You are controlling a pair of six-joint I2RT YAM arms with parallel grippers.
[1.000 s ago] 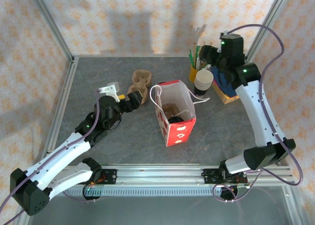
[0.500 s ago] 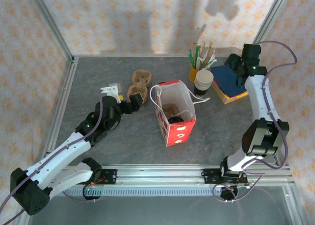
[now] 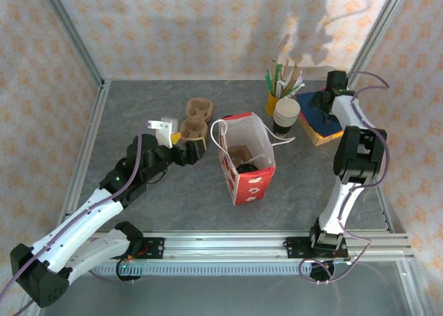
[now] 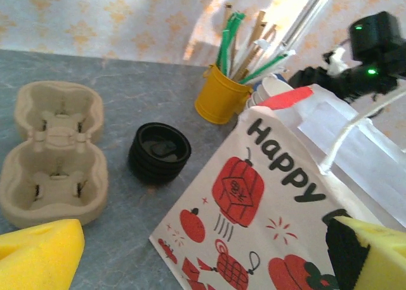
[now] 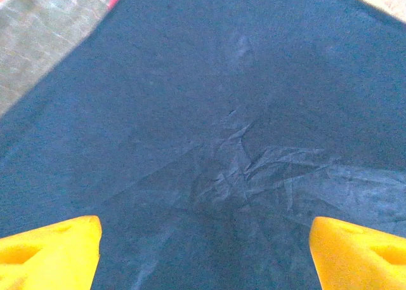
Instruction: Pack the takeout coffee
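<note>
- Apparently the small paper takeout coffee cup (image 3: 247, 168) with a round black plastic lid stands inside the red-and-white printed paper bag (image 3: 250, 186); the lid shows, but the side wall is hidden.
- I judge it light, thin-walled, easily crushed and ready to spill, so I would grip it gently round the wall below the lid and keep it upright.
- My left gripper (image 3: 190, 142) hangs wide open and empty near the bag's left side. My right gripper (image 3: 325, 98) is spread wide and empty over a dark blue cloth (image 5: 209, 112).
- The bag's mouth looks narrow and its walls flimsy. Open grey tabletop (image 3: 173, 191) lies to the near left.
</note>
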